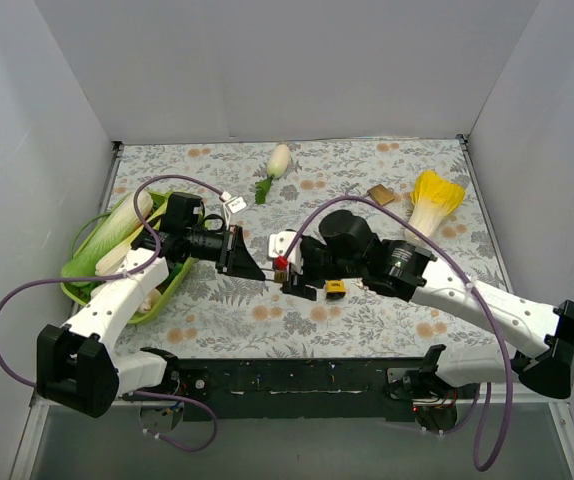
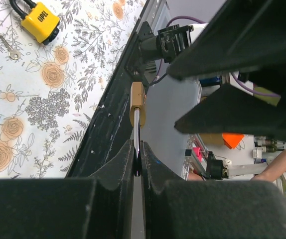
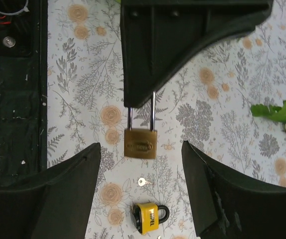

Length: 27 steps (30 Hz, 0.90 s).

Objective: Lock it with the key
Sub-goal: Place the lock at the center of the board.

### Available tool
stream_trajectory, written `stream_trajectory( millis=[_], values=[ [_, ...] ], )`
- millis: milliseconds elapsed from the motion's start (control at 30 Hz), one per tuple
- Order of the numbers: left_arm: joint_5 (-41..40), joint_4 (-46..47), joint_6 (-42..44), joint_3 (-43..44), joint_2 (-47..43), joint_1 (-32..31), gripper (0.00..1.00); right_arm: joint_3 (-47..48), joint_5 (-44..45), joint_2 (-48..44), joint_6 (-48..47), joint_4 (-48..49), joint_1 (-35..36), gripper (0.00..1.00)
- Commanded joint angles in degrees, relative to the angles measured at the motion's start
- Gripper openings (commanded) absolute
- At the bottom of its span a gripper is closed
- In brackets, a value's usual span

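- Top view: the left hand and right hand meet nose to nose over the tabletop.
- Left wrist: the left hand is clenched on the shackle of the brass padlock, which is held aloft.
- Right wrist: the right hand is released and empty, its fingers flanking that padlock. The key lies below on the tabletop near a yellow padlock, so I judge the locking not yet begun.

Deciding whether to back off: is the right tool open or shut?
Open. The right tool has its fingers wide apart in its wrist view, neither touching the brass padlock that hangs from the left tool.
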Motion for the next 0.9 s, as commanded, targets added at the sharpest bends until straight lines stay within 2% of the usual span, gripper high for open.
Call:
stream_trajectory(
  millis=[0, 167, 533, 633, 667, 833, 867],
  values=[
    [0.14, 1.34, -2.04, 2.01, -1.05, -1.60, 0.00, 5.08, 1.46, 2.81, -4.41, -1.52, 3.07, 0.74],
    [-0.30, 2.92, -3.01, 1.74, -1.40, -1.78, 0.00, 5.44, 2.42, 4.22, -5.82, -1.52, 4.57, 0.69],
    [0.14, 4.95, -3.80, 0.69, -2.11, -1.87, 0.00, 4.21, 8.31, 6.24, -5.91, -1.61, 5.01, 0.64],
    [0.14, 5.21, -4.06, 0.43, -2.28, -1.87, 0.00, 4.12, 9.11, 6.24, -5.99, -1.09, 5.01, 0.52],
    [0.05, 5.65, -4.15, 0.34, -2.37, -1.87, 0.00, 4.12, 9.28, 6.24, -5.91, -0.65, 5.01, 0.41],
    [-0.30, 7.06, -5.30, 0.07, -2.90, -1.87, 0.00, 4.21, 10.78, 6.94, -4.86, -0.99, 5.01, 0.27],
    [-0.30, 7.41, -5.47, -0.01, -2.99, -1.87, 0.00, 4.12, 10.78, 6.86, -4.68, -0.73, 5.01, 0.15]
  ],
)
